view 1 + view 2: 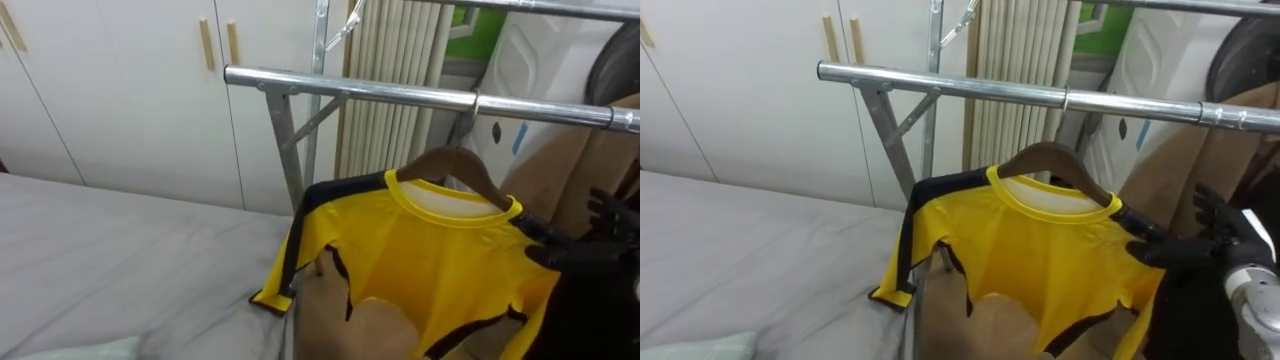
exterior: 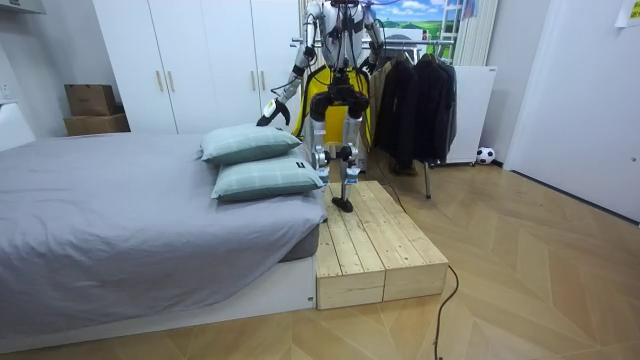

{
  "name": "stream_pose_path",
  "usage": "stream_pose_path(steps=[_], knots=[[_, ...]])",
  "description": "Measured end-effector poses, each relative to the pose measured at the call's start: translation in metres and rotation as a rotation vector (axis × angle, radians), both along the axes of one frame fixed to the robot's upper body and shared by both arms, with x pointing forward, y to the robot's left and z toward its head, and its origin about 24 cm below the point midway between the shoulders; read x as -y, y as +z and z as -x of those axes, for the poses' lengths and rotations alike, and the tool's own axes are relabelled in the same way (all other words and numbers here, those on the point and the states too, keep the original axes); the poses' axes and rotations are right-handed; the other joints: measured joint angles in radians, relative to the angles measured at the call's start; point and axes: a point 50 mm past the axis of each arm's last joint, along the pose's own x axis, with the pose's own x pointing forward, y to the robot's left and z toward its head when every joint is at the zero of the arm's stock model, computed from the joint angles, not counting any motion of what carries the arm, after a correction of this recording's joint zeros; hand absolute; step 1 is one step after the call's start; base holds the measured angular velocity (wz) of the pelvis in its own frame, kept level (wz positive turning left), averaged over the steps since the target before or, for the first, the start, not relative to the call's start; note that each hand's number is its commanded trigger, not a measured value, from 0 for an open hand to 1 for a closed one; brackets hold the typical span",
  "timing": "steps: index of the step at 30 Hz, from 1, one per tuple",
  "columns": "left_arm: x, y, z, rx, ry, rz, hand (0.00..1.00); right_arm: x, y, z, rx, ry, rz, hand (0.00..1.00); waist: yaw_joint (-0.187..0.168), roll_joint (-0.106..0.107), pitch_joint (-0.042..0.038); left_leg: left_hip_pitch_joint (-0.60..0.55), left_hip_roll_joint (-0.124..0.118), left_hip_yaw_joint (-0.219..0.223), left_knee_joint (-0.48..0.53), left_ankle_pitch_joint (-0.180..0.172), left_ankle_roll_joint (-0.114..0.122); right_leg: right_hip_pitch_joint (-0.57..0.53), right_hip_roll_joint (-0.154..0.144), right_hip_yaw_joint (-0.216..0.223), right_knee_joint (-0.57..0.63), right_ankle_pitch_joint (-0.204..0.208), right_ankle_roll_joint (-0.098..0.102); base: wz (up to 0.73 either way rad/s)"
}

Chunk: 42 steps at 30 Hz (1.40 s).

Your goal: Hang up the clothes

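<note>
The wooden hanger point(image 1: 455, 165) appears hooked on the rail point(image 1: 400, 92). At centre-right, the right hand point(image 1: 1205, 245) sits at the yellow shirt point(image 1: 430, 270) shoulder, likely steadying it; I cannot tell its grip. The left hand point(image 2: 272, 114) hangs low.

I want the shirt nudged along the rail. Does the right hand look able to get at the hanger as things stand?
Probably yes. The right hand sits at the shoulder of the yellow shirt, right beside the end of the wooden hanger, with nothing between them.
</note>
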Motion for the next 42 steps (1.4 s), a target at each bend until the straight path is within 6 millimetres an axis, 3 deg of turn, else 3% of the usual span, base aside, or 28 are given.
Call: stream_pose_path(steps=[7,12,20,25,29,31,37,42], knots=[[0.003,-0.004,0.008,-0.032,0.02,0.001,0.0,-0.008,-0.01,0.01,0.096,-0.081,-0.258,0.0,-0.008,0.012,-0.0038,0.01,-0.001,0.006,0.0,0.0,0.0,0.015,0.001,0.016,-0.004,0.0,0.0,-0.04],[0.007,-0.006,0.009,-0.036,0.032,-0.001,0.0,-0.012,-0.022,0.019,0.076,-0.108,-0.301,0.0,-0.012,0.02,-0.0016,0.01,0.0,0.032,0.0,0.0,0.0,0.012,0.002,0.025,-0.006,0.0,0.0,-0.06],[0.013,-0.009,0.013,-0.053,0.062,-0.028,0.0,-0.023,-0.049,0.041,0.004,-0.151,-0.338,0.0,-0.029,0.019,0.0009,0.015,0.001,0.035,-0.007,0.0,0.0,0.012,0.005,0.029,-0.009,0.0,0.0,-0.01],[0.019,-0.011,0.016,-0.055,0.083,-0.027,0.0,-0.039,-0.078,0.07,-0.086,-0.167,-0.357,0.0,-0.032,0.026,-0.0004,0.019,-0.001,0.038,-0.011,0.0,0.0,0.011,0.009,0.054,-0.009,-0.002,0.003,-0.11],[0.023,-0.014,0.021,-0.071,0.1,-0.011,0.0,-0.051,-0.089,0.089,-0.105,-0.176,-0.406,0.0,-0.048,0.042,-0.004,0.021,-0.002,0.051,-0.011,0.0,0.0,0.013,0.009,0.065,-0.007,-0.001,0.005,-0.09],[0.028,-0.017,0.027,-0.097,0.117,-0.005,0.0,-0.059,-0.096,0.095,-0.108,-0.185,-0.425,0.0,-0.065,0.05,0.0016,0.029,-0.002,0.052,-0.011,0.0,0.0,0.026,0.009,0.074,-0.009,0.0,0.006,-0.1],[0.032,-0.021,0.031,-0.093,0.183,0.036,0.0,-0.082,-0.126,0.129,-0.214,-0.217,-0.496,0.0,-0.085,0.065,0.0033,0.032,-0.002,0.058,-0.014,-0.001,0.001,0.024,0.012,0.084,-0.019,0.0,0.006,-0.02],[0.032,-0.021,0.035,-0.08,0.199,0.058,0.0,-0.083,-0.148,0.164,-0.357,-0.207,-0.476,0.0,-0.091,0.069,-0.0004,0.025,-0.002,0.055,-0.013,-0.001,0.001,0.017,0.013,0.09,-0.026,0.0,0.006,-0.04]])
